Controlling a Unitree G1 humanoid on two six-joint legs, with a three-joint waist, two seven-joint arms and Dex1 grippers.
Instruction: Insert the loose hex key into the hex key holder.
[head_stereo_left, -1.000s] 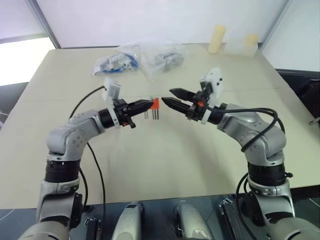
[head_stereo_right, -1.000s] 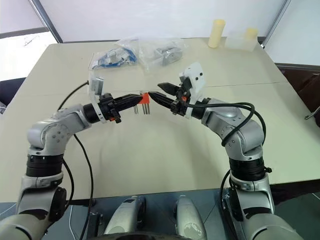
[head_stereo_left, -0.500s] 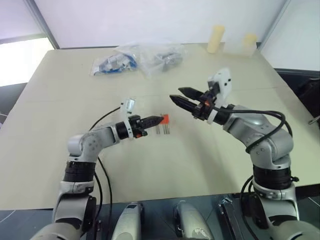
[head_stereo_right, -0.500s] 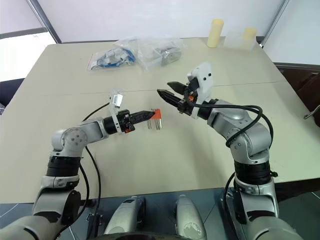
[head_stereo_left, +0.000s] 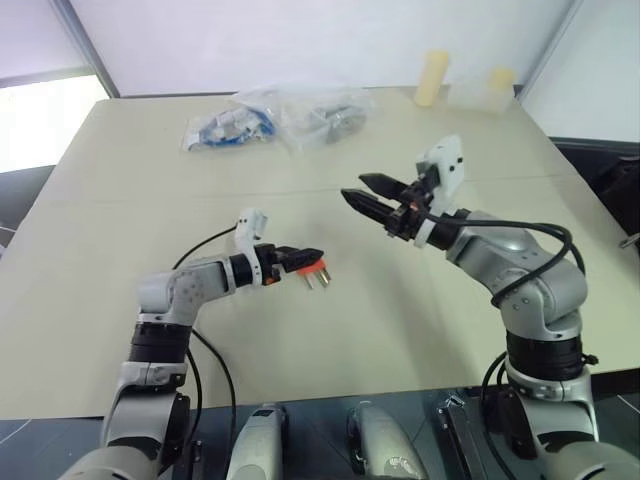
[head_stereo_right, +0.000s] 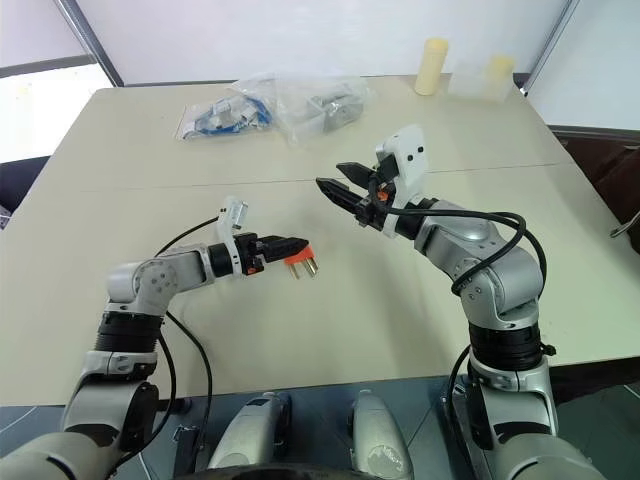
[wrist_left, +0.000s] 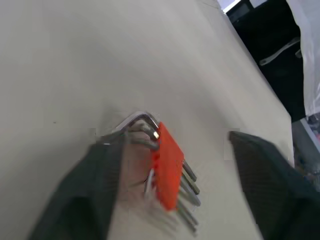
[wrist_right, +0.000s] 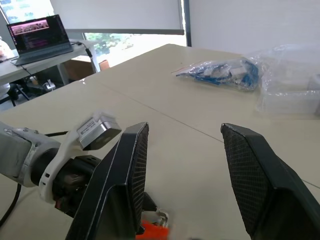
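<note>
Far left on the worktop (head_stereo_left: 100, 300), nothing of the task. Just inboard, your left gripper (head_stereo_left: 307, 261) sits low over the surface, fingers spread wide either side of the hex key holder (head_stereo_left: 316, 269). In the left wrist view the holder (wrist_left: 169, 172) lies between the two fingers, touching neither that you can tell; its short keys stick out on one side and bent ends curl out on the other. Holder looks set down on the worktop, roughly mid-surface.

Loose hex key: you cannot pick it out apart from the keys in the block. It may already be seated; judge that with caution.

Handling, by judgement: the holder is light, stiff plastic and will skid or tip if nudged by one finger alone. Take it across the flat red faces, not by the prongs. A bare key is thin, hard and slippery steel; pinch it on the long leg near the bend so it can't roll.

Centre right, your right gripper (head_stereo_left: 366, 194) hangs raised above the worktop, fingers part open, nothing between them.

Back edge: clear bags of parts (head_stereo_left: 280, 115), then two pale cylinders (head_stereo_left: 433, 78), well apart from the work.
</note>
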